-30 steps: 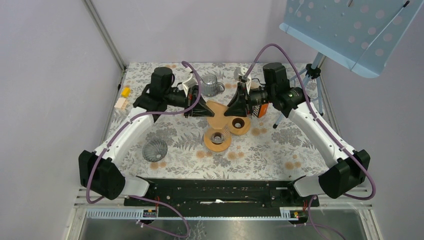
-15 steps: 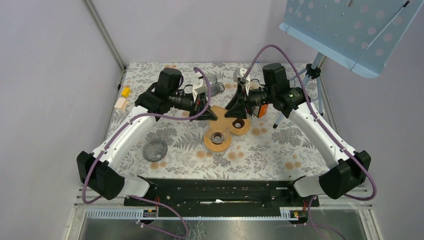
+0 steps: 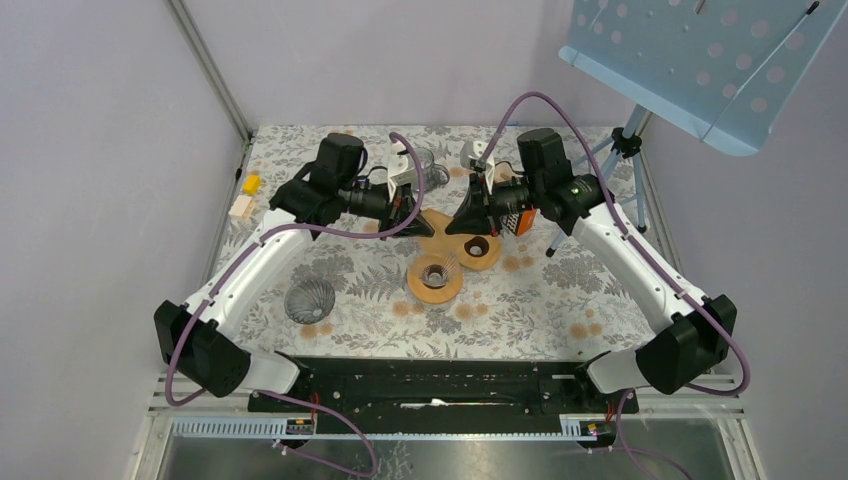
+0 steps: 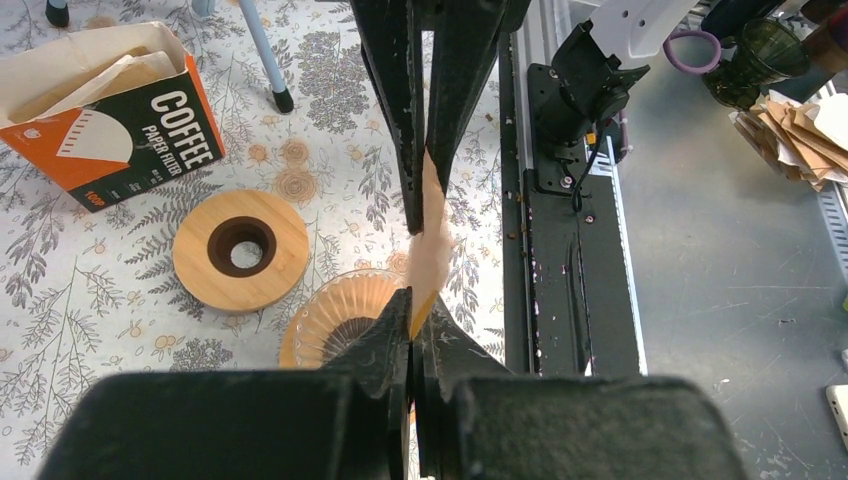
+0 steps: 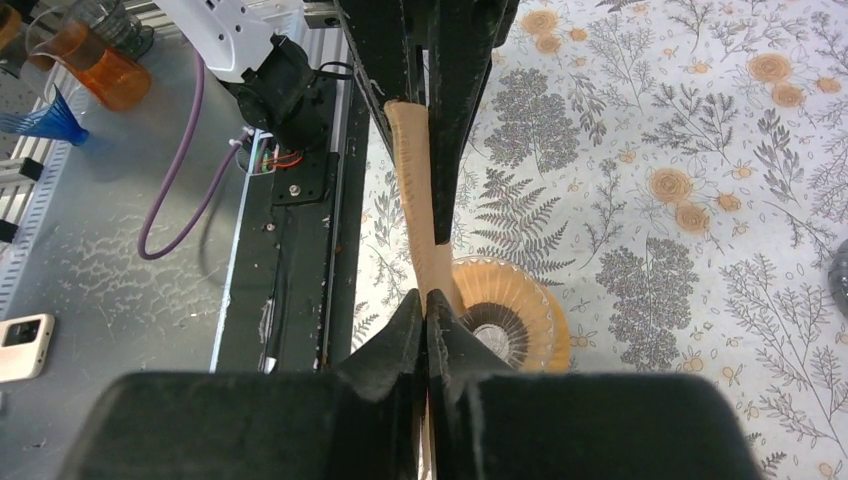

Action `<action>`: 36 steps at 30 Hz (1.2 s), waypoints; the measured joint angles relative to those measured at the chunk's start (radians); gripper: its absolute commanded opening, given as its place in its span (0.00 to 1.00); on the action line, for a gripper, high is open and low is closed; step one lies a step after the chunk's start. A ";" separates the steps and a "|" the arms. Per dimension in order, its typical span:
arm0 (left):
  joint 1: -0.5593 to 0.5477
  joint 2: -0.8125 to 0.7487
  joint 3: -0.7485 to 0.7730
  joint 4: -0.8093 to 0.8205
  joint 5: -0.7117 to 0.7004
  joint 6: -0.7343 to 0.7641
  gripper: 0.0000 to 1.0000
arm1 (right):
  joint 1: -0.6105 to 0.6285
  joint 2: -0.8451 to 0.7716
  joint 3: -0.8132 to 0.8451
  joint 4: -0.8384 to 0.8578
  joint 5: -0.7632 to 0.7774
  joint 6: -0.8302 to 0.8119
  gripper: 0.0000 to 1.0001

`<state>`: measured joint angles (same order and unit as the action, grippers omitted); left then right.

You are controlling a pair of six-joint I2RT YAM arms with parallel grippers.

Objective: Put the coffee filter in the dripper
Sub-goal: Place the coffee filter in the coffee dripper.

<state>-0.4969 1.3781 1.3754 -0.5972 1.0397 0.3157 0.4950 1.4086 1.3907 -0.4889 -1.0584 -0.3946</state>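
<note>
Left wrist view gave us the coffee filter (image 4: 433,245) edge-on, a thin tan strip held in the air above the table (image 4: 90,330). Its lower tip was lost between the fingers of the left gripper (image 4: 410,328), which was clamped tight on it. Its upper end vanished between the other arm's fingers. From the right wrist we saw the right gripper (image 5: 426,305) pinched closed on the same filter. Below it stood the dripper (image 4: 335,318), partly covered by the fingers, with a wooden ring (image 4: 240,250) under it. From above, the grippers hid only the edges of the filter, and the right arm covered much of the filter box (image 4: 120,130).
</note>
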 measured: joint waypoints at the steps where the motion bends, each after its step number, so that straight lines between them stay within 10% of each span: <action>1: 0.000 0.000 0.000 0.000 -0.003 0.001 0.03 | 0.001 0.006 0.000 -0.001 -0.003 0.003 0.00; 6: 0.005 0.000 0.006 -0.018 -0.003 0.023 0.51 | 0.001 0.014 0.000 -0.006 -0.006 -0.006 0.00; 10: 0.057 -0.011 0.018 -0.048 0.037 0.055 0.65 | 0.001 0.014 0.000 -0.031 -0.019 -0.039 0.00; 36: 0.128 -0.087 -0.031 -0.005 0.159 -0.036 0.60 | 0.002 -0.012 -0.040 -0.098 -0.185 -0.143 0.00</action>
<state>-0.3691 1.2911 1.3449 -0.6025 1.1988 0.2798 0.4965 1.3964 1.3506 -0.5865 -1.2430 -0.5377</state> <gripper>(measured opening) 0.603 0.018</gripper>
